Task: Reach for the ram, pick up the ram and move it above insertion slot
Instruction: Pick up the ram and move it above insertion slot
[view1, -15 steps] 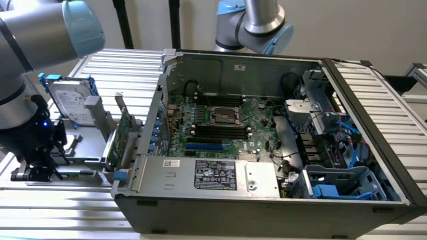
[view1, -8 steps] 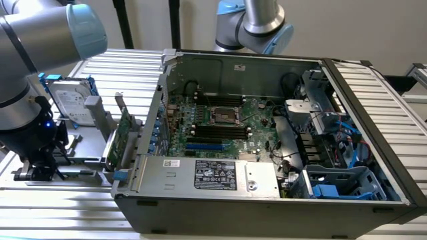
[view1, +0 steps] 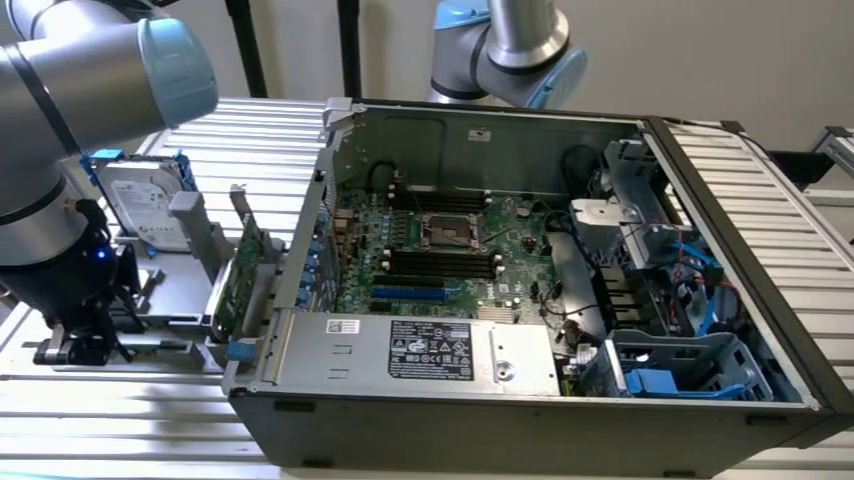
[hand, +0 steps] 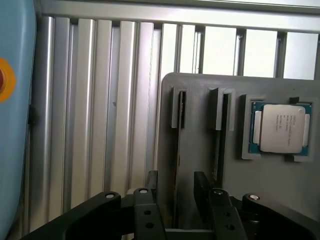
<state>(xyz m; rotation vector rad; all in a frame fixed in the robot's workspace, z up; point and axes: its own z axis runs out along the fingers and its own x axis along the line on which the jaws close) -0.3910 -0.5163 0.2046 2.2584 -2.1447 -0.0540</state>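
1. Arm (view1: 54, 150) bent downward at the exterior view's left, tool (hand: 176, 176) low over the grey holder (hand: 197, 145) on the slatted surface (view1: 120, 400).
2. Tool fingers (hand: 152, 186) spread, one on each side of the ram (hand: 177, 160), which stands edge-on in a holder groove.
3. Processor (hand: 280, 127) seated beside the grooves, print unreadable.
4. Insertion slot (view1: 434, 262) well apart, inside the open case (view1: 534, 420); white label (view1: 430, 350) too small to read.

one computer case (view1: 400, 415), one hard drive (view1: 140, 205), one green card (view1: 247, 270), one blue slot (view1: 411, 294), one processor (hand: 280, 128), two holder grooves (hand: 180, 107) and one pincer (hand: 176, 185) are counted.
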